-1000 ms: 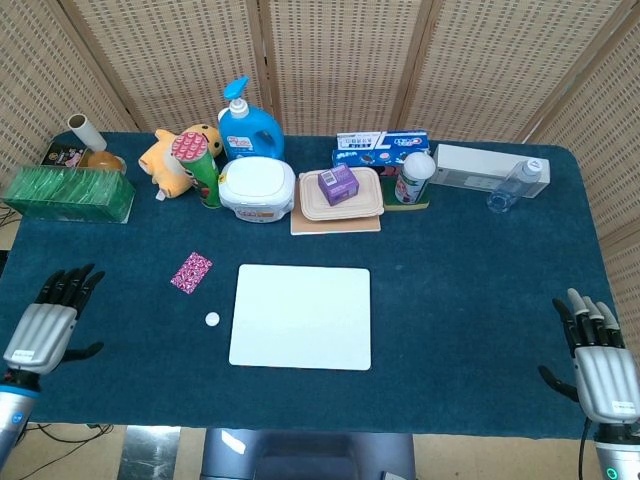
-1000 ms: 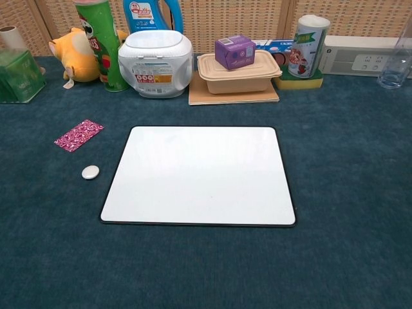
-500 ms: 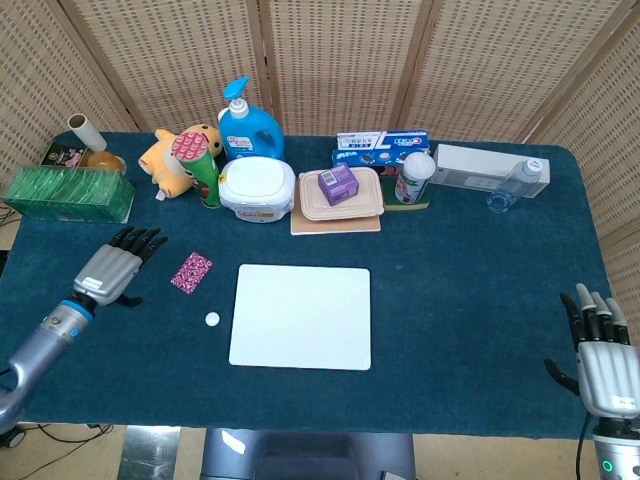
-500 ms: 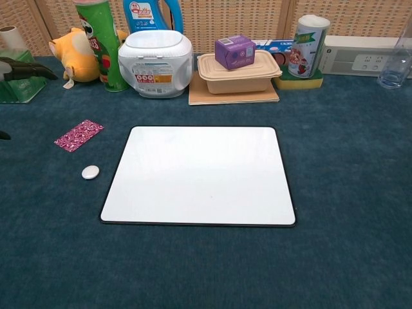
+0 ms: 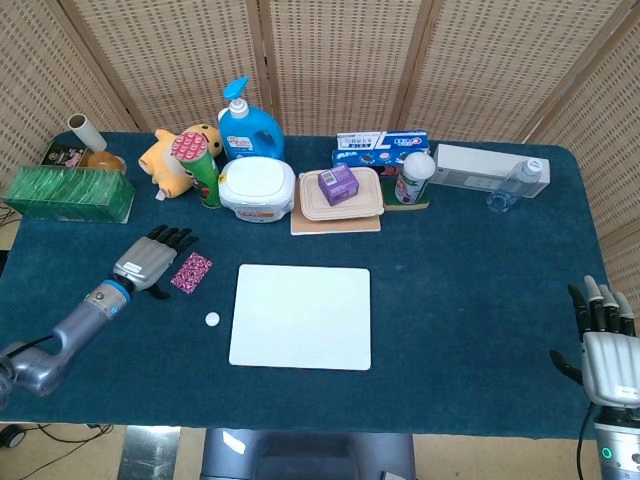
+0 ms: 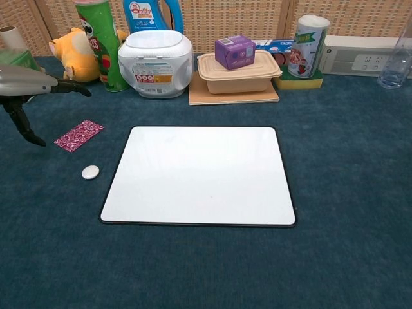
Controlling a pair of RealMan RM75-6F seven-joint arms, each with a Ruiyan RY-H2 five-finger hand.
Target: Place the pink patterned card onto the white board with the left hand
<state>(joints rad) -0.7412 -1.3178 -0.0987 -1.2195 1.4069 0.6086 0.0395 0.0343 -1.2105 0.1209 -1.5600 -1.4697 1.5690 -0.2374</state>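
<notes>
Forward across the blue table (image 5: 470,280) goes my left hand (image 5: 150,262), now just left of the pink card (image 5: 191,271), fingers spread wide and holding nothing. That card lies flat on the cloth, left of the white board (image 5: 302,316), apart from it. My right hand (image 5: 608,350) sits at the near right edge, fingers apart, empty.

Woven wicker screens (image 5: 340,60) w/ wood frames stand behind table w/ dark teal cloth (image 5: 470,300).
</notes>
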